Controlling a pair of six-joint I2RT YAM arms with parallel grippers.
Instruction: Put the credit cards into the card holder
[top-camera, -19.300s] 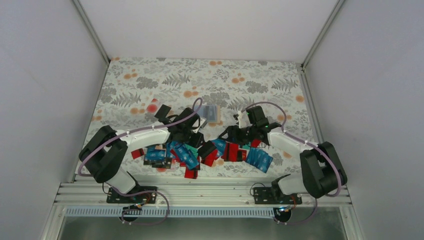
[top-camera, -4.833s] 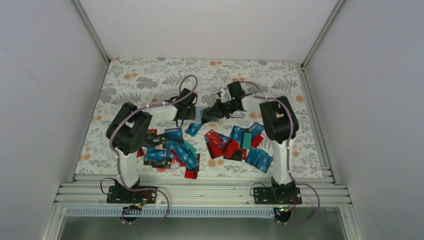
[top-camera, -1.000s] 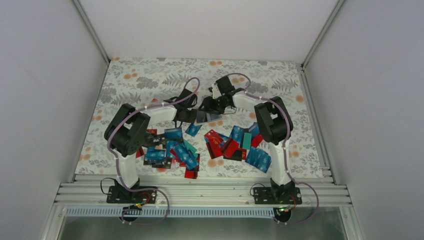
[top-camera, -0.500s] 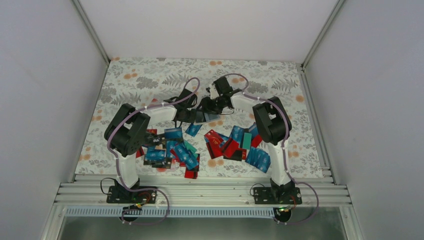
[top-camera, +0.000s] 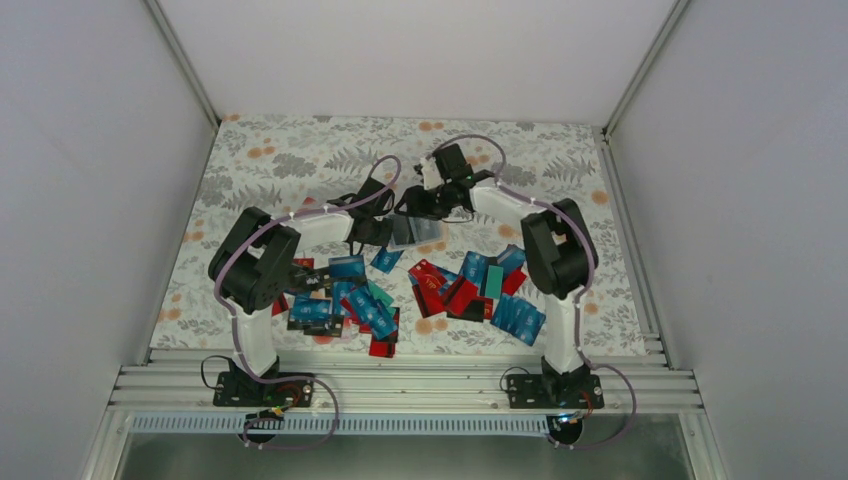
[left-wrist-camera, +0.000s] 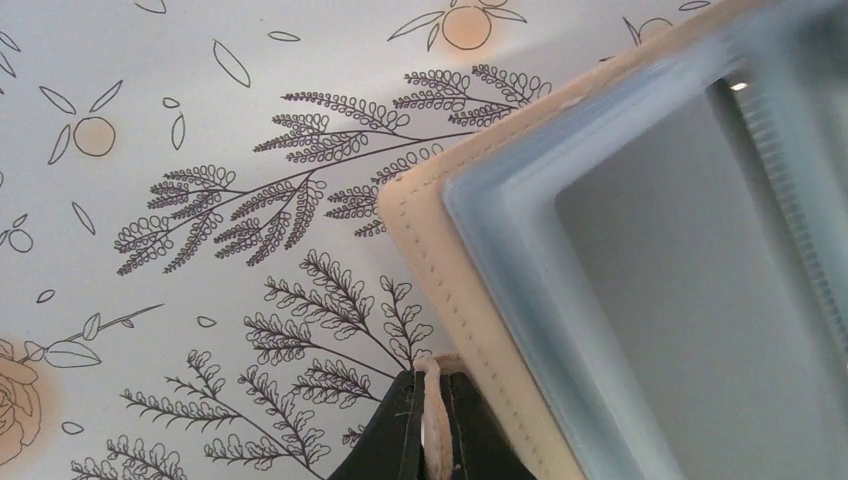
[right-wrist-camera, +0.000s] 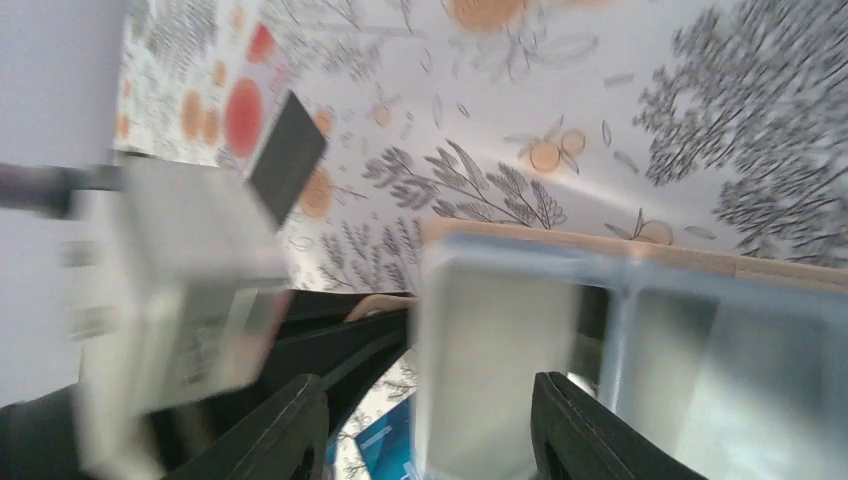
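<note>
many credit cards w/ unreadable print

You will find no text you can read: the credit cards carry print too small to read.

beige card holder, blue and red credit cards, floral table
</note>
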